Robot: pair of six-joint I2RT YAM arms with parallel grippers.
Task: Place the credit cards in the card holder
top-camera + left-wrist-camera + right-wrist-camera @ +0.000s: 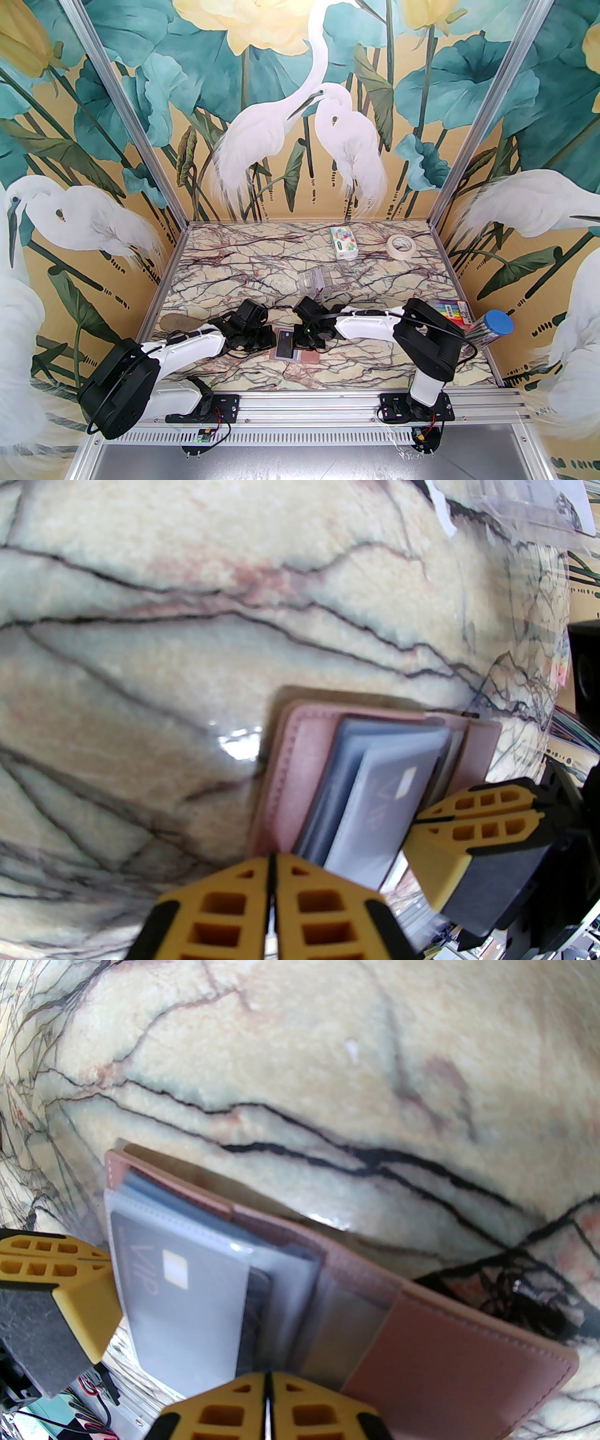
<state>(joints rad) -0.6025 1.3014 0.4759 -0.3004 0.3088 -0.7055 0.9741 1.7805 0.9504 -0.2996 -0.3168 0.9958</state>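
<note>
- Two pincers meet low over the near middle of the marble table (pixel 225 262). The left gripper (pixel 272 862) and the right gripper (pixel 267 1379) are both clenched, yellow fingers pressed flat together with nothing visible between them.
- Just ahead of both tips lies the card holder (pixel 450 1349), opened out, its dusty-pink cover on the table and its clear sleeves (pixel 286 1288) fanned up from the spine.
- One of the credit cards, a grey VIP card (pixel 183 1307) with a chip, sits in the top sleeve, and a darker card edge shows beneath it. I cannot tell whether the grey card is fully seated, because the sleeve's mouth is blurred.
- The step in hand looks like seating a card in its sleeve. To do it well, pin the pink cover with one closed tip while the other pushes the card's short edge straight along the sleeve, low and slow. The marble looks slick, so an unpinned holder would likely slide.
- Farther back stands a clear plastic stand (pixel 313 280), then a colourful tissue pack (pixel 344 243) and a roll of masking tape (pixel 401 245) near the back wall, well apart from the work.
</note>
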